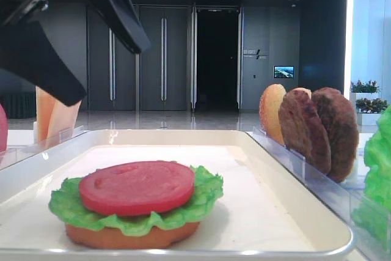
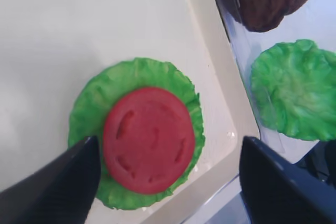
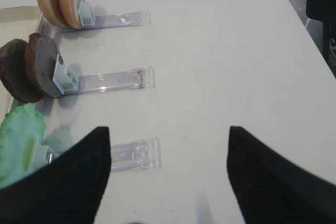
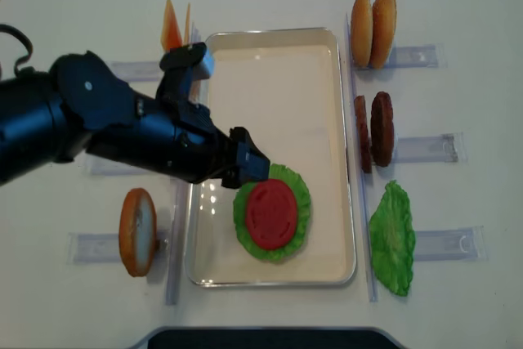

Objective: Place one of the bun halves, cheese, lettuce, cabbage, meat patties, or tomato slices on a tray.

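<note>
On the cream-white tray (image 4: 345,120) lies a stack: a bun half (image 1: 131,236) at the bottom, a green lettuce (image 4: 301,194) leaf on it, and a red tomato slice (image 4: 271,214) on top. My left gripper (image 2: 169,145) hangs open above this stack, its two dark fingers wide on either side and touching nothing. From overhead the left gripper (image 4: 249,165) sits just up and left of the tomato slice (image 2: 148,139). The right gripper (image 3: 169,129) is open and empty over bare table, near a clear rack (image 3: 134,155).
Right of the tray stand two bun halves (image 4: 373,18), two meat patties (image 4: 373,130) and a lettuce leaf (image 4: 394,239) in clear racks. Cheese slices (image 4: 170,26) stand at the back left. Another bun half (image 4: 137,230) stands at the front left.
</note>
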